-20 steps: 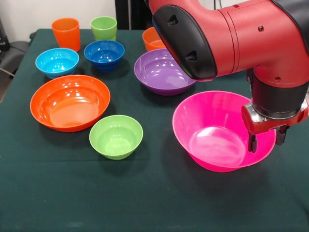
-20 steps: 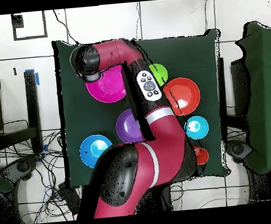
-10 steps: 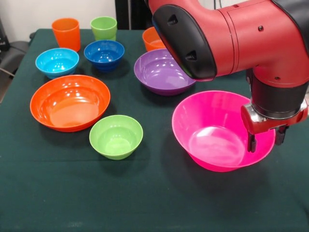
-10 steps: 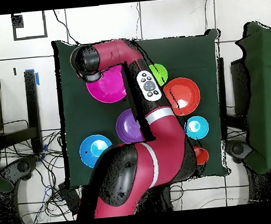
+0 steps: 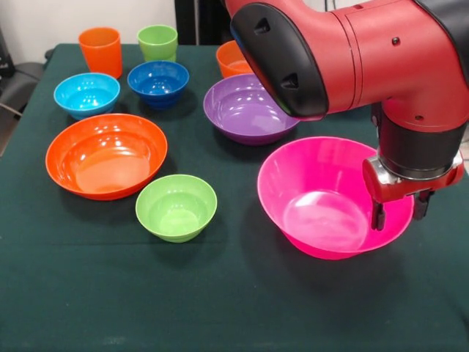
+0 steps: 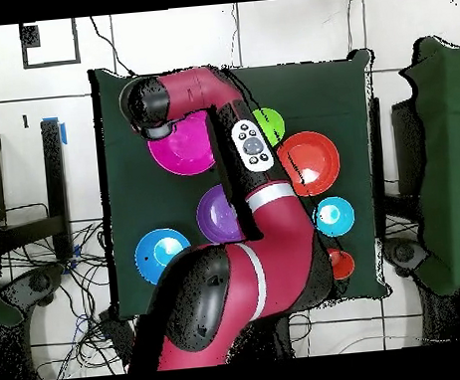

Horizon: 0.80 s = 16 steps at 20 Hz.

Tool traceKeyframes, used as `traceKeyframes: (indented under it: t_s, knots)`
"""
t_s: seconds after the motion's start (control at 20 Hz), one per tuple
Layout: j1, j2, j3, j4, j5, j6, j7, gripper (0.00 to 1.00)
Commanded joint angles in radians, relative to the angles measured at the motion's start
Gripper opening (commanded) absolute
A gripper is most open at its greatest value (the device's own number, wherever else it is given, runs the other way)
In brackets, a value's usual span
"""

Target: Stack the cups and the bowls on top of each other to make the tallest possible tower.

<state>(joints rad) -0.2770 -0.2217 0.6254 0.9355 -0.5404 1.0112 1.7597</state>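
Observation:
My gripper [image 5: 398,218] straddles the right rim of the large pink bowl [image 5: 315,198], one finger inside and one outside, wide open. In the overhead view the arm hides the gripper and the pink bowl [image 6: 183,150] shows beside it. The purple bowl [image 5: 245,106] stands just behind, with the small orange bowl [image 5: 229,59] partly hidden by the arm. The wide orange bowl [image 5: 106,154] and small lime-green bowl [image 5: 176,207] are at the left. Light-blue [image 5: 86,94] and dark-blue [image 5: 158,81] bowls, the orange cup [image 5: 100,50] and green cup [image 5: 157,42] stand at the back left.
The big blue bowl [image 6: 163,254] shows only in the overhead view, near the robot's base. The dark green table [image 5: 220,293] carries everything. My bulky red arm [image 5: 352,59] hangs over the back right part.
The gripper and the pink bowl have shifted together a little to the left in the front view. The other bowls and cups have not moved.

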Motion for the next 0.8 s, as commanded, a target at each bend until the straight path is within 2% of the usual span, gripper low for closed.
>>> traceKeyframes:
  t_s: [0.05, 0.2, 0.25, 0.55, 0.65, 0.8]
  knots:
    - [0.018, -0.008, -0.062, 0.001, -0.029, 0.089, -0.103, 1.00]
    - [0.018, -0.009, -0.063, 0.004, -0.026, 0.089, -0.101, 1.00]
    - [0.017, -0.011, -0.064, 0.009, -0.025, 0.085, -0.101, 0.00]
    - [0.021, -0.010, -0.069, 0.003, -0.021, 0.088, -0.094, 0.00]
    - [0.019, -0.016, -0.070, 0.015, -0.021, 0.043, -0.072, 0.00]
    - [0.018, -0.020, -0.074, 0.025, -0.017, 0.038, -0.059, 0.00]
